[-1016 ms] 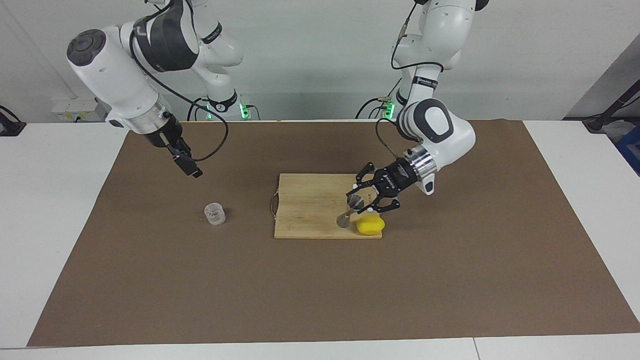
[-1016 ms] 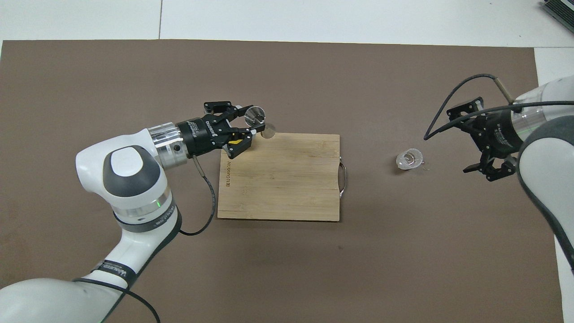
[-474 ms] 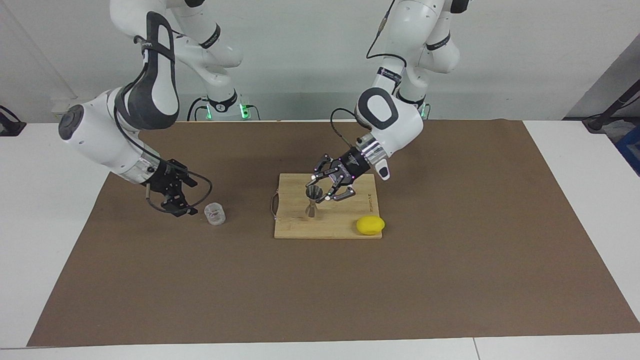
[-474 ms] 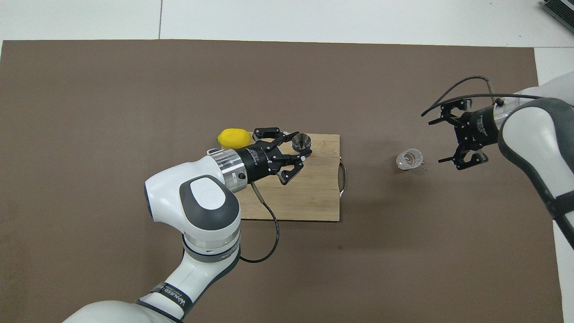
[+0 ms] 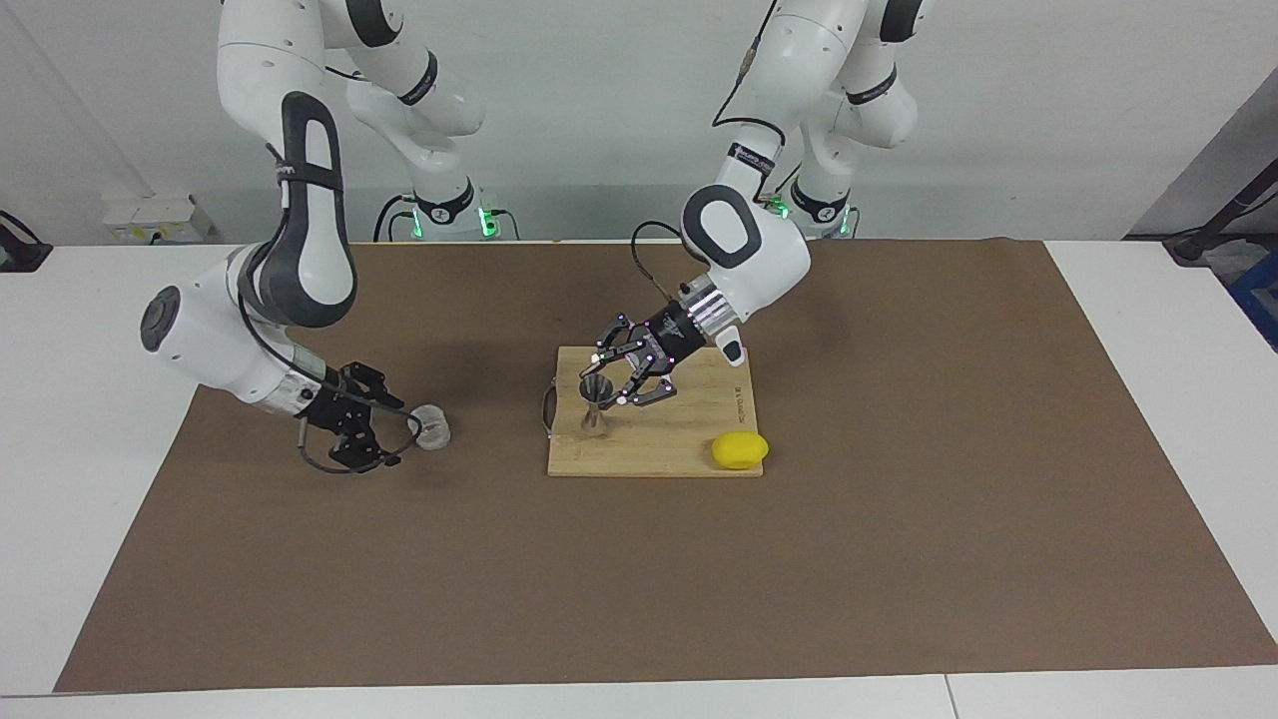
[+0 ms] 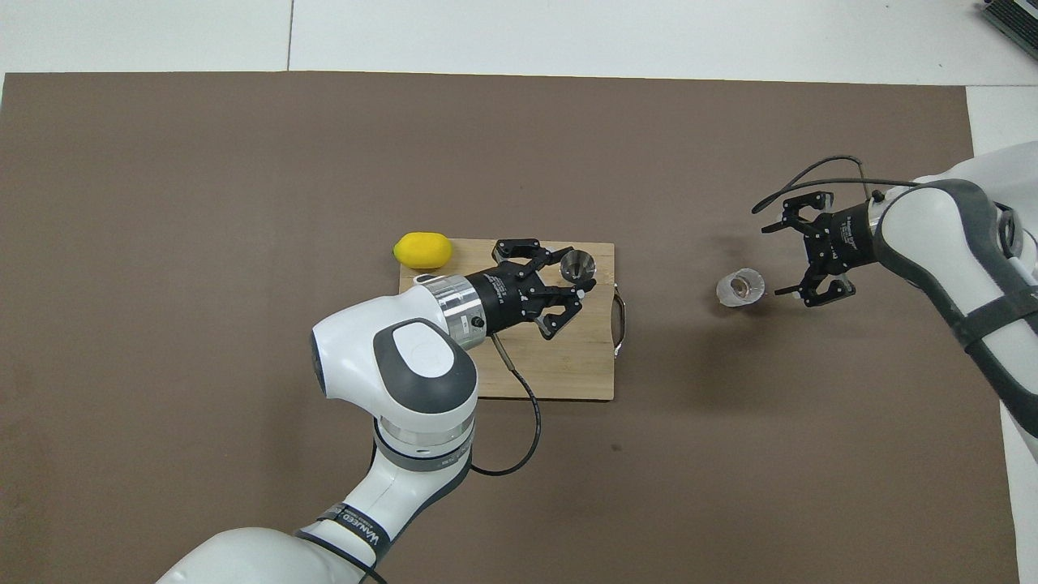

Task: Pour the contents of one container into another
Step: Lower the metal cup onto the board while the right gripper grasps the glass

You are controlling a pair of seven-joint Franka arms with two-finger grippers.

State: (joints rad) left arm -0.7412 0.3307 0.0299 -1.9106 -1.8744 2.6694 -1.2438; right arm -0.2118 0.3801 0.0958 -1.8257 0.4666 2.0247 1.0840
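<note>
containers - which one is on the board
The metal jigger, held upright by the left gripper; the clear cup sits on the brown mat.

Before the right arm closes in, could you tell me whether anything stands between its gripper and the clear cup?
Nothing visible does. The right gripper is open right beside the clear cup on the brown mat, with only bare mat around them. The left gripper holds the metal jigger on the cutting board.

Left arm reaches low, jaws clamped; right arm's jaws apparently spread.
</note>
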